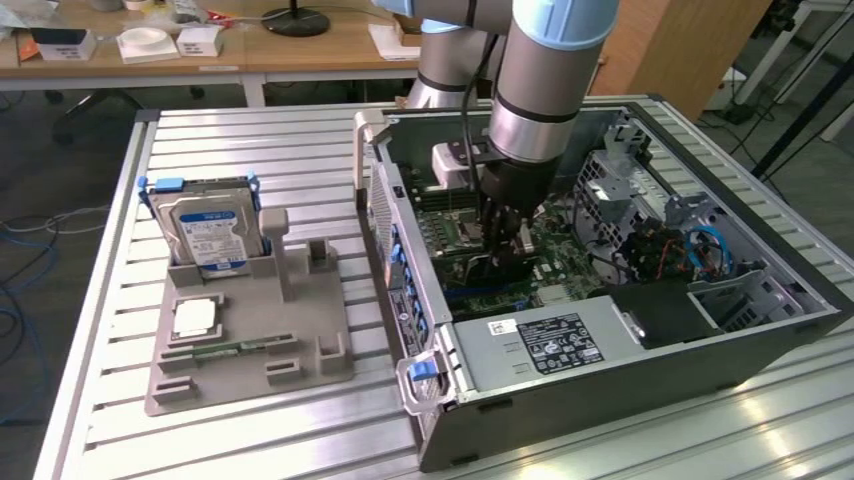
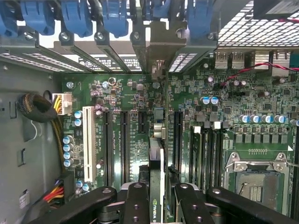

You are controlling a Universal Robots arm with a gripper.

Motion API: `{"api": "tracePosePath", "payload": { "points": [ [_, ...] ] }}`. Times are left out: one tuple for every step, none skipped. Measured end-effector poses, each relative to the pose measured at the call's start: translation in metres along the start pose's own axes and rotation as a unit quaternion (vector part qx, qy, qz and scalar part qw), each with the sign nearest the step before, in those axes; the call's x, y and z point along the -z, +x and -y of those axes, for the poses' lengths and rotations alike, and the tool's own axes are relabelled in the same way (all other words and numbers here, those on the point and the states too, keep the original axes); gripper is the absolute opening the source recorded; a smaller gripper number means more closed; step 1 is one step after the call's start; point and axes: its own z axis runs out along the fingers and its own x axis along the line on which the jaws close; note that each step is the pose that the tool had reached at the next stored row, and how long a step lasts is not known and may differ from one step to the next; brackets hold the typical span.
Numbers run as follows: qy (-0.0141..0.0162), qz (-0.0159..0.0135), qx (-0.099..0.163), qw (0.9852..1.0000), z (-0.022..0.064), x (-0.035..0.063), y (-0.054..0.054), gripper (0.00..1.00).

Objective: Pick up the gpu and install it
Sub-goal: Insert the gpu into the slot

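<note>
Exterior view, left to right: grey parts holder (image 1: 247, 340) on the slatted worktop (image 1: 107, 300) carries the hard drive (image 1: 207, 232) upright at its 11 o'clock corner, with a green memory stick (image 1: 240, 349) lying flat near its middle; right of it sits the open PC case (image 1: 641, 370), side panel off, motherboard (image 1: 461, 215) facing up. The arm reaches down into the case and the hand (image 1: 505, 245) is low over the board, roughly case centre. The hand is pinching the gpu (image 2: 156, 186), fingers (image 2: 137, 205) closed on the card's two faces. Wrist view: the card is seen edge-on, standing on its thin edge straight below the hand, long axis running 6 to 12 o'clock toward the rear bracket openings (image 2: 159, 51). Key relation: the card edge lies parallel with the long black expansion slots (image 2: 124, 144) and lines up between them, metal end toward the blue slot latches (image 2: 112, 18). Looks like the insertion stage; whether the edge is touching a slot, cannot tell.
</note>
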Motion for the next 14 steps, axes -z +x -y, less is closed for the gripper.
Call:
{"api": "tracePosePath", "payload": {
  "points": [
    [0.0000, 0.0000, 0.000, 1.0000, -0.0001, -0.0003, 0.0000, 0.26],
    [0.0000, 0.0000, 0.000, 1.0000, -0.0002, -0.0007, 0.0000, 0.26],
    [0.0000, 0.0000, 0.000, 1.0000, -0.0003, -0.0010, 0.0000, 0.26],
    [0.0000, -0.0001, -0.001, 1.0000, -0.0004, -0.0014, 0.0001, 0.26],
    [0.0000, -0.0001, -0.001, 1.0000, -0.0005, -0.0017, 0.0001, 0.26],
    [-0.0001, -0.0002, -0.002, 1.0000, -0.0006, -0.0021, 0.0001, 0.26],
    [-0.0001, -0.0003, -0.002, 1.0000, -0.0007, -0.0024, 0.0001, 0.26],
    [-0.0001, -0.0003, -0.003, 1.0000, -0.0008, -0.0027, 0.0001, 0.26],
    [-0.0002, -0.0003, -0.003, 1.0000, -0.0008, -0.0031, 0.0002, 0.26],
    [-0.0002, -0.0003, -0.003, 1.0000, -0.0008, -0.0035, 0.0002, 0.26],
    [-0.0002, -0.0003, -0.004, 1.0000, -0.0009, -0.0039, 0.0002, 0.26],
    [-0.0002, -0.0003, -0.004, 1.0000, -0.0010, -0.0044, 0.0002, 0.26],
    [-0.0001, -0.0002, -0.004, 1.0000, -0.0011, -0.0048, 0.0001, 0.26],
    [0.0000, 0.0000, -0.005, 1.0000, -0.0011, -0.0053, 0.0001, 0.26]
  ]
}}
